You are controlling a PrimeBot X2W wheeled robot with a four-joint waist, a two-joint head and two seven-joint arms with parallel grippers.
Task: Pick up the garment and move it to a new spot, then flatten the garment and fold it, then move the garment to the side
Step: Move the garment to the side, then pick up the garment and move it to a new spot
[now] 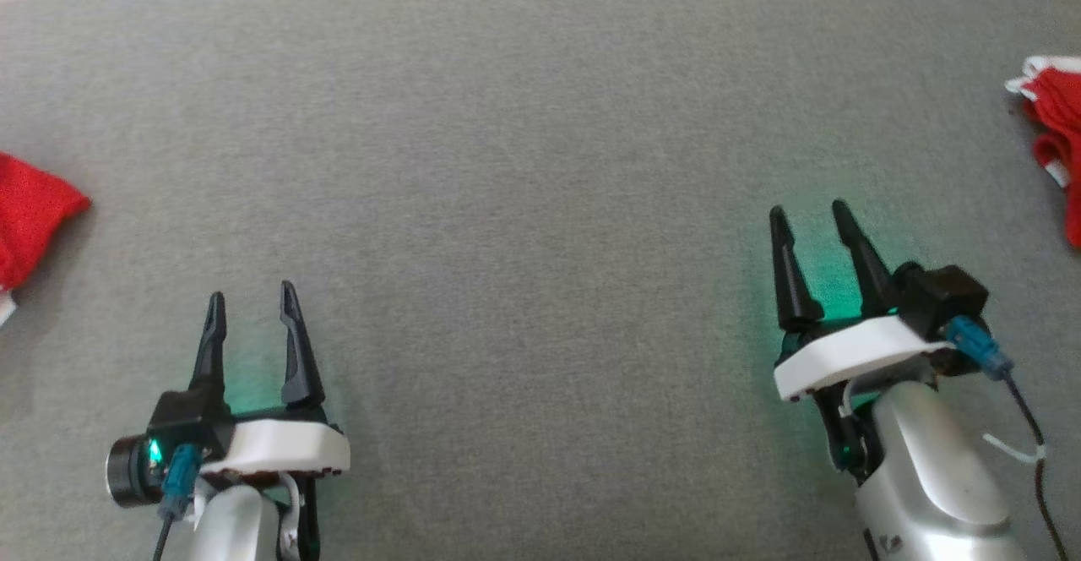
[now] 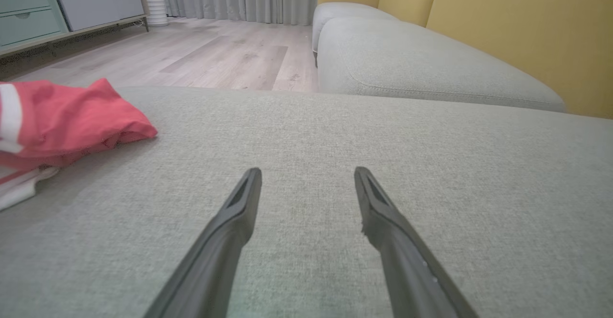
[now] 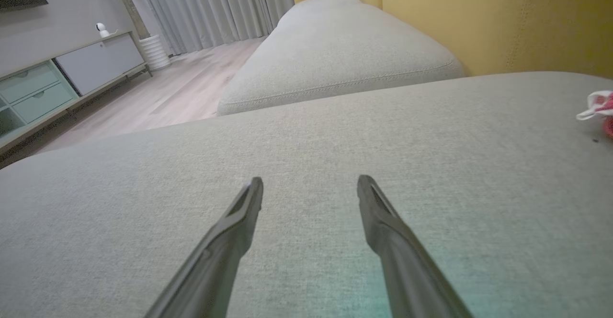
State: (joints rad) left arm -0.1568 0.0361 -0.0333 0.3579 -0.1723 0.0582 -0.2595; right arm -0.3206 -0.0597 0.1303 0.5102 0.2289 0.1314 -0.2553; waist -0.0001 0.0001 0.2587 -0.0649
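Two red garments lie on the grey cushion (image 1: 540, 147), at opposite edges of the head view. The left-hand garment (image 1: 29, 223) is a low, soft heap of red cloth with white stripes. In the left wrist view (image 2: 67, 121) it looks loosely doubled over with one corner pointing toward the middle, and it is well apart from the fingers. The right-hand garment (image 1: 1056, 130) is red with white trim and looks more crumpled. The right wrist view catches just a scrap of it (image 3: 596, 107) at the frame's edge, so its shape is hard to judge.

Nothing is spread or folded on the open stretch of cushion between them. One heap may be a finished piece set to the side and the other waiting its turn, but I cannot tell which. For the next piece, every step looks to be left: picking it up, moving it, flattening, folding and setting it aside.

The left gripper (image 1: 253, 291) and the right gripper (image 1: 806, 207) both hover low over bare cushion with their fingers spread wide and nothing between them, as each wrist view confirms (image 2: 307, 169) (image 3: 310, 178). Beyond lie more cushions (image 2: 431, 64), a yellow backrest (image 2: 517, 26) and a wooden floor (image 2: 215, 54).
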